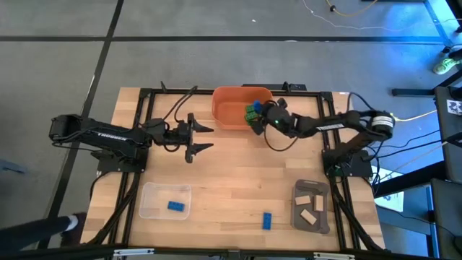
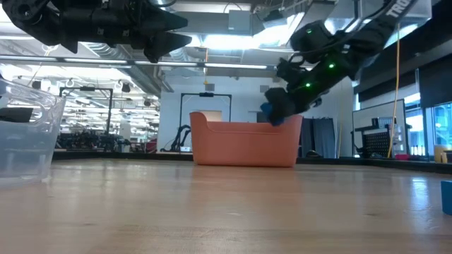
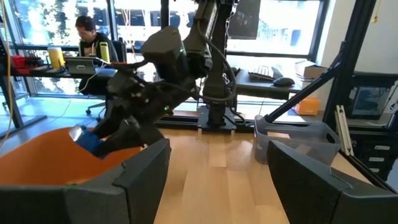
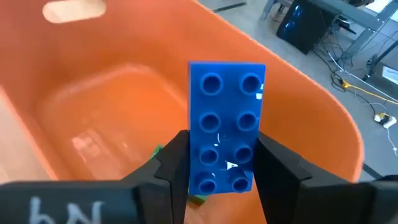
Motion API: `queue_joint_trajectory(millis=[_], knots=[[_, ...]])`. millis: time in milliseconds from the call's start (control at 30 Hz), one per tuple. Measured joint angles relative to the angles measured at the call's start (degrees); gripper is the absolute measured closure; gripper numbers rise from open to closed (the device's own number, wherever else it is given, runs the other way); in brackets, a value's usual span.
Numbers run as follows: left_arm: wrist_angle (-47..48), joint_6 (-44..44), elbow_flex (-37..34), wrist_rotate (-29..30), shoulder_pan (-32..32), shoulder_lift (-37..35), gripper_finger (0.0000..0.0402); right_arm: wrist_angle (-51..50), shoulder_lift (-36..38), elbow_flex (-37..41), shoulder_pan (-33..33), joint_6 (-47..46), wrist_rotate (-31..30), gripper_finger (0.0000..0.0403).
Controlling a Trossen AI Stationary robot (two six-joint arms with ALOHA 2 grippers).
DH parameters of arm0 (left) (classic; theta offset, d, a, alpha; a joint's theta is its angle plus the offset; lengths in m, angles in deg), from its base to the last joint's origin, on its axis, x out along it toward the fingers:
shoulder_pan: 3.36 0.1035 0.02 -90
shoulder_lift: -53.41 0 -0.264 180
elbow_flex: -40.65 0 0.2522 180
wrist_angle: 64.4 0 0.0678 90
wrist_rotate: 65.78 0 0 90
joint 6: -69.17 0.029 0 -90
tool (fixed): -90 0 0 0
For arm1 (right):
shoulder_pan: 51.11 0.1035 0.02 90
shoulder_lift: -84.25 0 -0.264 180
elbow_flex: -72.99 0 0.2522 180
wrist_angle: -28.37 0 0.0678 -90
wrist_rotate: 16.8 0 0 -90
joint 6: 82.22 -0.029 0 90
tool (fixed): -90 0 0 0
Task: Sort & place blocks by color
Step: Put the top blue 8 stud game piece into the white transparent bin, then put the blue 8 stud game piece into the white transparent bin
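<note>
Above the orange bin [image 1: 234,108] at the table's far edge, the right gripper [image 4: 214,171] pinches a blue studded block [image 4: 225,124] between its fingers, a green block [image 1: 252,113] just below it inside the bin. Left of the bin, the left gripper [image 1: 204,138] hovers with its fingers spread wide and nothing between them. Nearer the front, one blue block [image 1: 175,206] lies in the clear tray [image 1: 148,209], another [image 1: 266,220] on bare wood, and tan blocks [image 1: 306,203] sit in the grey tray [image 1: 321,228].

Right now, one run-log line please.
right gripper: shut on blue studded brick | over orange plastic bin | left gripper: open, waiting
</note>
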Motion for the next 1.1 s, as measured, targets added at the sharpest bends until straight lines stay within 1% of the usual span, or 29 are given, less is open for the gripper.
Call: queue_joint_trajectory(millis=[233, 300, 433, 500, 567, 700, 767, 833, 1000, 1067, 1100], knots=[[0.1, -0.1, 0.0, 0.0, 0.0, 0.0, 0.0140, -0.1, -0.8, -0.9, 0.0, 0.1, 0.0, 0.0262], [0.1, -0.1, 0.0, 0.0, 0.0, 0.0, 0.0140, 0.1, -0.5, -0.9, 0.1, 0.1, 0.0, 0.0227], [0.1, -0.4, 0.0, 0.0, 0.0, 0.0, 0.0140, 0.7, -0.5, -0.9, 0.4, 0.2, 0.0, 0.0135], [0.1, -0.4, 0.0, 0.0, 0.0, 0.0, 0.0140, 1.4, -0.4, -0.9, 0.6, 0.3, 0.0, 0.0104], [0.1, -0.4, 0.0, 0.0, 0.0, 0.0, 0.0140, 1.4, 0.3, -0.9, 0.6, 0.4, 0.1, 0.0086], [0.2, -0.4, 0.0, 0.0, 0.0, 0.0, 0.0140, 1.3, 4.0, -0.9, 2.5, 2.7, 0.9, 0.0078], [0.5, -0.4, 0.0, 0.0, 0.0, 0.0, 0.0140, 1.5, 6.9, -0.9, 4.8, 4.5, 3.3, 0.0077], [1.1, -0.4, 0.0, 0.0, 0.0, 0.0, 0.0140, 1.5, 9.9, -0.7, 7.4, 6.3, 7.6, 0.0076], [1.5, -0.5, 0.0, 0.0, 0.0, 0.0, 0.0140, 2.3, 16.2, 1.2, 14.3, 7.6, 24.7, 0.0076], [1.5, -0.5, 0.0, 0.0, 0.0, 0.0, 0.0140, 3.2, 18.0, 2.1, 16.7, 7.6, 29.7, 0.0076], [1.5, -0.5, 0.0, 0.0, 0.0, 0.0, 0.0140, 4.0, 18.6, 2.2, 17.9, 7.5, 31.0, 0.0076]])
